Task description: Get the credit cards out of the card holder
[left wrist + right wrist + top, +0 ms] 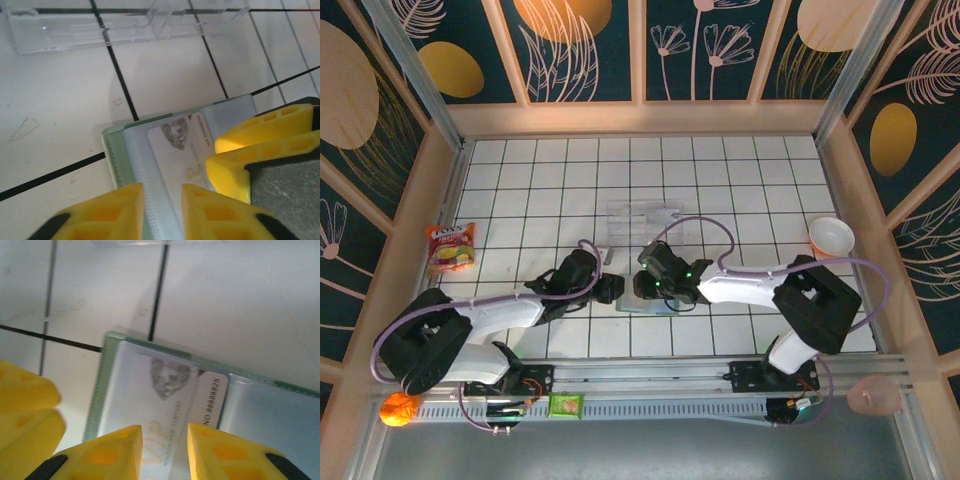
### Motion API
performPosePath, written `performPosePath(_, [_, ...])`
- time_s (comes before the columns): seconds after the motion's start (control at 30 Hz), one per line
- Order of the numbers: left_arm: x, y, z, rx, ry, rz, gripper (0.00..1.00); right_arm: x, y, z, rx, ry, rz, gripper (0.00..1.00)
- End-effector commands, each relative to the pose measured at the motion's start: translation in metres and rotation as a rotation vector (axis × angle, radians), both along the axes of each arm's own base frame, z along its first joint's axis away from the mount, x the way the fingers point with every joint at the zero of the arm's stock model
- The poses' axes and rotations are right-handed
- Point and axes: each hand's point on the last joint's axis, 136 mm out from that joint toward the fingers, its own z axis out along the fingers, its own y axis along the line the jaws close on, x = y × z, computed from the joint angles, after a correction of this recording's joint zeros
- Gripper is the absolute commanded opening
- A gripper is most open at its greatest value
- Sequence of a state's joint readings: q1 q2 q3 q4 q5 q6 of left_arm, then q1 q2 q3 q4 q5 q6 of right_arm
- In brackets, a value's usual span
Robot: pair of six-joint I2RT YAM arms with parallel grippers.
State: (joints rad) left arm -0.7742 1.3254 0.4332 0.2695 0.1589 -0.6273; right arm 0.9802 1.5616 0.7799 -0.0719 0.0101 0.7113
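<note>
The card holder [655,302] lies open on the white tiles between both grippers; its grey-green edge [112,150] [97,390] frames clear sleeves. A pale credit card [175,150] [170,385] with a diamond print, gold "VIP" and a number sits in one sleeve. My left gripper [612,290] [162,187] is open low over the holder's left part, and a sleeve edge runs between its fingers. My right gripper [645,283] [165,429] is open just above the card. Its yellow fingers [250,145] cover the holder's right side.
A clear acrylic stand [642,217] [100,30] sits just behind the holder. A snack packet [451,247] lies at the left wall and a paper cup [832,237] at the right. An orange ball [397,408] and a green packet [565,404] lie by the arm bases.
</note>
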Motion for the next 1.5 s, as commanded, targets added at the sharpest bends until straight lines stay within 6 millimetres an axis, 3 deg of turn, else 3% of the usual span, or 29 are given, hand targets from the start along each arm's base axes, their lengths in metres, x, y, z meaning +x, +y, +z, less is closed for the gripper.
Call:
performPosePath(0.0, [0.004, -0.014, 0.023, -0.062, -0.04, -0.038, 0.16, 0.009, 0.0, 0.025, 0.029, -0.075, 0.001, 0.29])
performPosePath(0.27, [0.0, -0.042, 0.003, -0.049, 0.008, -0.107, 0.04, 0.001, -0.01, 0.022, 0.089, -0.016, 0.023, 0.28])
performPosePath(0.5, [0.001, -0.02, -0.023, 0.05, 0.032, -0.029, 0.0, -0.01, -0.003, 0.007, 0.132, 0.07, 0.056, 0.28])
performPosePath(0.77, [-0.008, -0.006, -0.043, 0.105, 0.076, -0.015, 0.0, -0.011, -0.014, -0.019, 0.106, 0.142, 0.021, 0.28])
performPosePath(1.17, [-0.032, -0.004, -0.067, 0.105, 0.183, -0.074, 0.0, -0.012, -0.017, -0.03, 0.148, 0.2, 0.017, 0.27])
performPosePath(1.37, [-0.035, -0.006, -0.066, 0.092, 0.192, -0.086, 0.0, -0.015, -0.017, -0.037, 0.194, 0.255, 0.011, 0.23])
performPosePath(1.47, [-0.035, -0.004, -0.066, 0.097, 0.19, -0.078, 0.0, -0.012, -0.02, -0.036, 0.188, 0.248, -0.002, 0.15])
